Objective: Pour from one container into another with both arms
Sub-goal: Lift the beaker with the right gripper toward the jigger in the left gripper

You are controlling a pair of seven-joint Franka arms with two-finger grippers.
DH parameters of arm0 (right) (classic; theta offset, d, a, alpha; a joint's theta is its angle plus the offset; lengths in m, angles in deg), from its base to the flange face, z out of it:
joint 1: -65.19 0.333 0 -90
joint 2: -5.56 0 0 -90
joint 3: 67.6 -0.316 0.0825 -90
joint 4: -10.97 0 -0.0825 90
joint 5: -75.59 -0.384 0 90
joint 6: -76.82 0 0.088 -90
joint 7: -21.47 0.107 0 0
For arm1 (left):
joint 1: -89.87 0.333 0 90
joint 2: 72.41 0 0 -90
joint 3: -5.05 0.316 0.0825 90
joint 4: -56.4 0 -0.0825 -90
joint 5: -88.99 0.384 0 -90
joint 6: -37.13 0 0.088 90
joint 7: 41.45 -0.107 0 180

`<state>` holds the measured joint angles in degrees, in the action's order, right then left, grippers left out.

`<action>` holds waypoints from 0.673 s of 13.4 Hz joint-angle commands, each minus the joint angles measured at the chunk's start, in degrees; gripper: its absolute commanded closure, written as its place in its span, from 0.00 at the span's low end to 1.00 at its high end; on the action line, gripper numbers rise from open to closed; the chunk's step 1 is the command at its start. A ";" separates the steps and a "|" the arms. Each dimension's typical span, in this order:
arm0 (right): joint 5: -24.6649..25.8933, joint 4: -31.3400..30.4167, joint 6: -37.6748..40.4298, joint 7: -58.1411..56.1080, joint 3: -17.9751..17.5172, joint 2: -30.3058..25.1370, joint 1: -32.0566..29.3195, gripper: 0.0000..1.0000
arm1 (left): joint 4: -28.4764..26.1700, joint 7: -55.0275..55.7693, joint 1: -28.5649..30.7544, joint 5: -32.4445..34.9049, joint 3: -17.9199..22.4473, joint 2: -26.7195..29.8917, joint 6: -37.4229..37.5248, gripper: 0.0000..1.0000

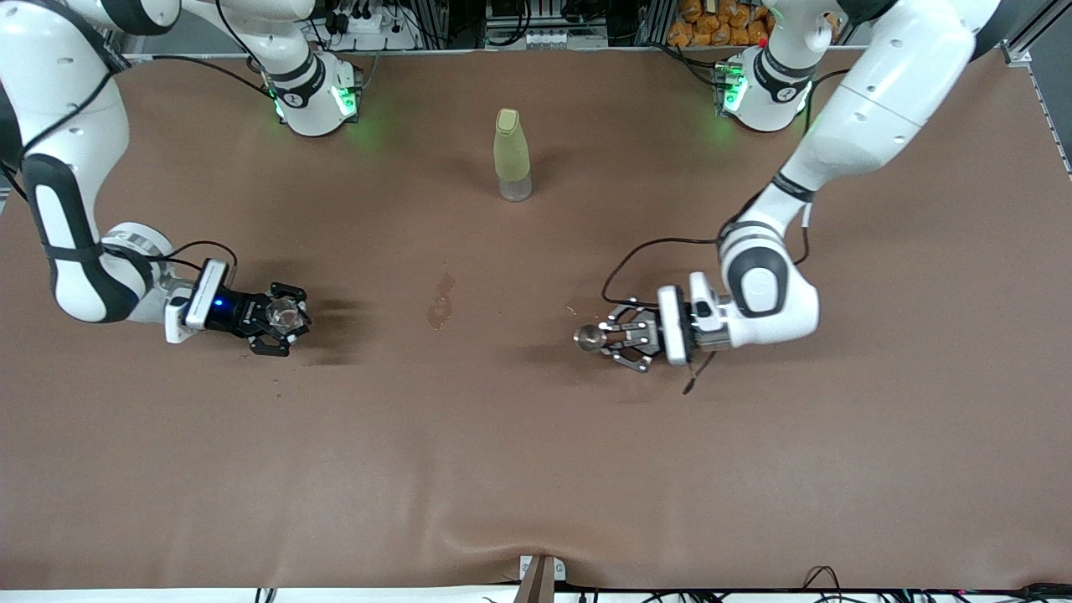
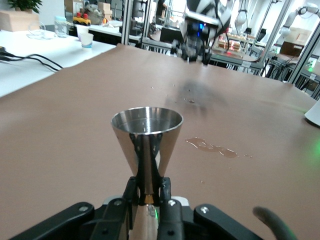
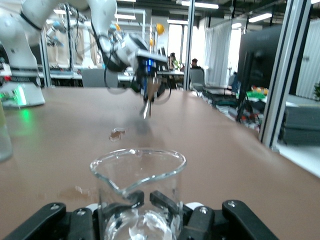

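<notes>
Brown table (image 1: 536,435), pale yellow-green bottle (image 1: 512,151), silver cup (image 2: 146,135), clear beaker (image 3: 137,175)

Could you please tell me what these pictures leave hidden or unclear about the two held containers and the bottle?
- Metal cup: its lower part is hidden by the left gripper in the left wrist view; tiny in the front view.
- Glass beaker: its base is hidden by the right gripper; whether it holds liquid is unclear.
- Bottle: its contents cannot be judged in the front view.
</notes>
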<state>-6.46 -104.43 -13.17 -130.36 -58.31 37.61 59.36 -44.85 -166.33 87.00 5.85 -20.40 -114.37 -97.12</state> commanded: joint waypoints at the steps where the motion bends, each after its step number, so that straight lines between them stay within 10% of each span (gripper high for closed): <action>1: 0.92 -2.38 3.14 7.04 1.86 -5.48 1.96 1.00 | 4.30 -2.12 -4.76 -3.69 0.67 -2.94 -1.81 1.00; 9: 4.53 -2.47 9.74 24.19 3.54 -16.12 4.68 1.00 | 15.80 -7.04 -18.21 -11.43 1.63 -10.14 -10.59 1.00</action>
<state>-2.40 -104.86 -3.52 -108.89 -55.68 24.39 61.73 -34.89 -171.95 71.82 -3.74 -19.80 -121.07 -106.04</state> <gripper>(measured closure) 0.863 0.793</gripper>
